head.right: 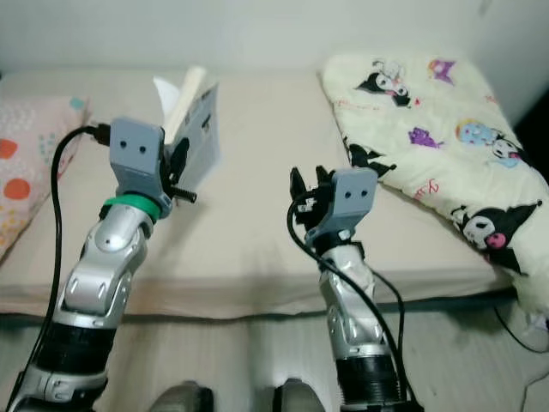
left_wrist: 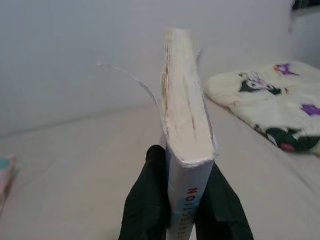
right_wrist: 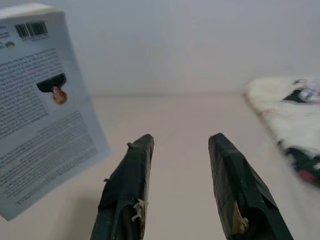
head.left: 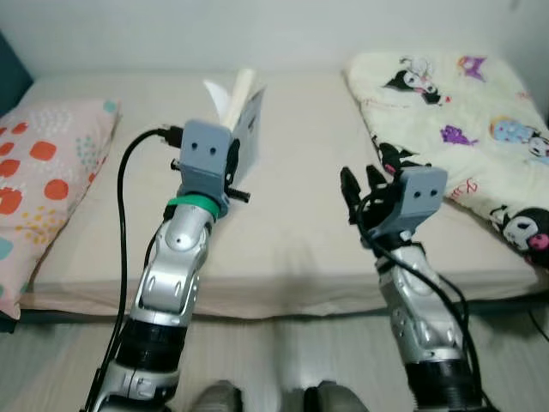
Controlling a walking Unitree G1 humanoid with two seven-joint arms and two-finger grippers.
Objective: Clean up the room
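Observation:
My left gripper [left_wrist: 186,200] is shut on a paperback book [head.left: 247,122], holding it upright above the bed [head.left: 292,232] with its spine between the black fingers [left_wrist: 145,205]. The book's pale blue back cover [right_wrist: 40,105] with a barcode faces my right side, and a loose page curls off its top. My right gripper [right_wrist: 180,165] stands open and empty over the bed, to the right of the book and apart from it.
A pink pillow [head.left: 43,172] with red and orange spots lies on the bed's left end. A cream blanket [head.left: 463,112] with cartoon figures covers the right end and hangs over the edge. The white wall runs behind the bed. My feet [head.left: 274,399] stand on the pale floor.

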